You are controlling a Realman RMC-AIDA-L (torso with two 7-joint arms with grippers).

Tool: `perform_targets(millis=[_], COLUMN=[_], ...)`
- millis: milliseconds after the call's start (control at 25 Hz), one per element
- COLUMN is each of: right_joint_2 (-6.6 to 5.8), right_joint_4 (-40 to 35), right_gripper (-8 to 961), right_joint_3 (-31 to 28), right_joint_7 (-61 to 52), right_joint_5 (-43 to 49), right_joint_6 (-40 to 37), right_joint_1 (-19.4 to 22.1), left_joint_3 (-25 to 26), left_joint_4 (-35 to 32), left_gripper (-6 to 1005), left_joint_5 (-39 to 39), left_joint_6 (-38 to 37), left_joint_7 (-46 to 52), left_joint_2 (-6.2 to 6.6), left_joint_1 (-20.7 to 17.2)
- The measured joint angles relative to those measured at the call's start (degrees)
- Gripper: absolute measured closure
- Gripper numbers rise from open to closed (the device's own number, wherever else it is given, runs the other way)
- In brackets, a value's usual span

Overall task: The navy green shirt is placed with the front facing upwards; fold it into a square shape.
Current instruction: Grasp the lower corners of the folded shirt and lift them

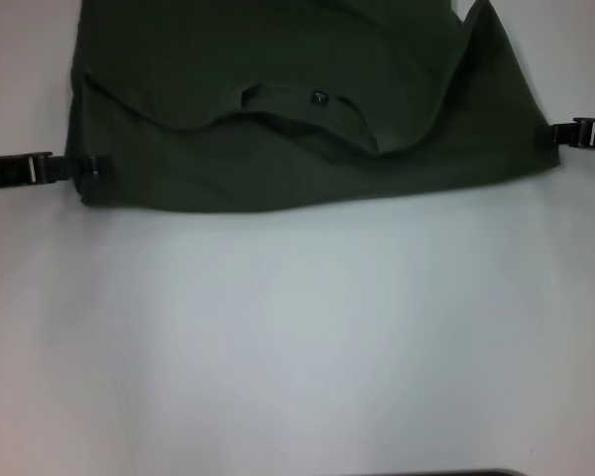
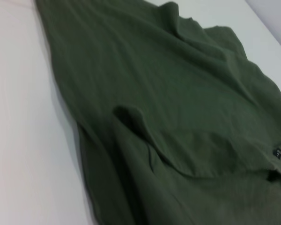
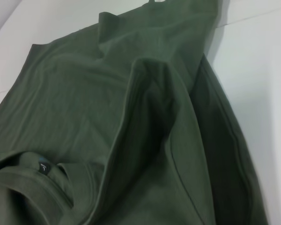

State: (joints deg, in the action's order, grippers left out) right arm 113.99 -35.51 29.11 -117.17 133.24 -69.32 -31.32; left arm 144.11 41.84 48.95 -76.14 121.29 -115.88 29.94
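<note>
A plain white table fills the lower part of the head view, its surface smooth, matte and unmarked. The light is soft and even, with a faint bluish cast across the middle and a slightly warmer tone toward the left edge. At the very bottom of the head view a thin dark strip shows along the near border. In the left wrist view the same white surface runs alongside, and in the right wrist view a faint seam line crosses the white top.
</note>
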Motion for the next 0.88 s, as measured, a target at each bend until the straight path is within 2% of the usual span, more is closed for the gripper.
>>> perform_targets(millis=[360,880], right_joint_2=[0.0,0.25], right_joint_4=[0.0,0.0], right_gripper=[922,921], right_joint_3=[-0.03,-0.03], right_joint_7=[-0.2,0.0], right_joint_5=[-0.03,-0.09], right_joint_6=[-0.26,-0.03], right_joint_1=[-0.16,-0.25], left_joint_3=[-3.39,-4.12], left_joint_4=[-0.72,-0.29], left_gripper=[112,120], left_joint_5=[-0.22,-1.67], left_joint_6=[-0.08,-2.8], left_joint_7=[0.66,0.87], left_joint_2=[-0.15,-0.16], left_joint_1=[1.16,2.38])
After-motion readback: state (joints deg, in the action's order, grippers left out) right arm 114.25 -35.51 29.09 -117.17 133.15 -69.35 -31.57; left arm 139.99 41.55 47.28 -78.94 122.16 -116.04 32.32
